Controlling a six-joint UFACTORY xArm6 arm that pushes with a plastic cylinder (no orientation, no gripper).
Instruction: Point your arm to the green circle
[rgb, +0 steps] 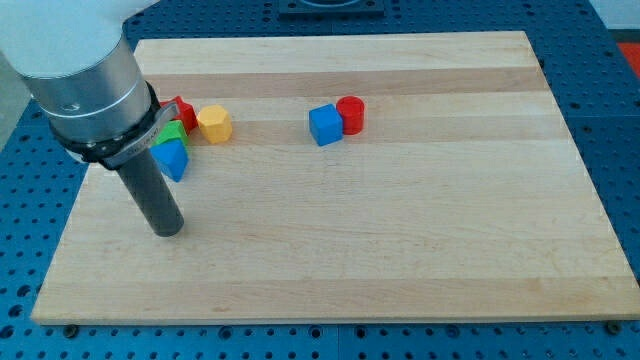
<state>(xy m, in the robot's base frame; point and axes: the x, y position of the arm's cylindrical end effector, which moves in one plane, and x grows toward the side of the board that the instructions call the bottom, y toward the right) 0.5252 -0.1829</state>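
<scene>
A green block (172, 132) sits at the view's left, partly hidden behind my arm, so its shape is hard to make out. It is in a tight cluster with a red block (182, 108) above it, a yellow hexagon block (214, 123) to its right and a blue wedge-like block (173, 159) just below it. My tip (167, 232) rests on the board below the cluster, a short way under the blue wedge-like block and apart from all blocks.
A blue cube (324, 125) and a red cylinder (351, 114) touch each other near the board's upper middle. The wooden board (400, 250) lies on a blue perforated table. My arm's grey body (85, 70) covers the upper left corner.
</scene>
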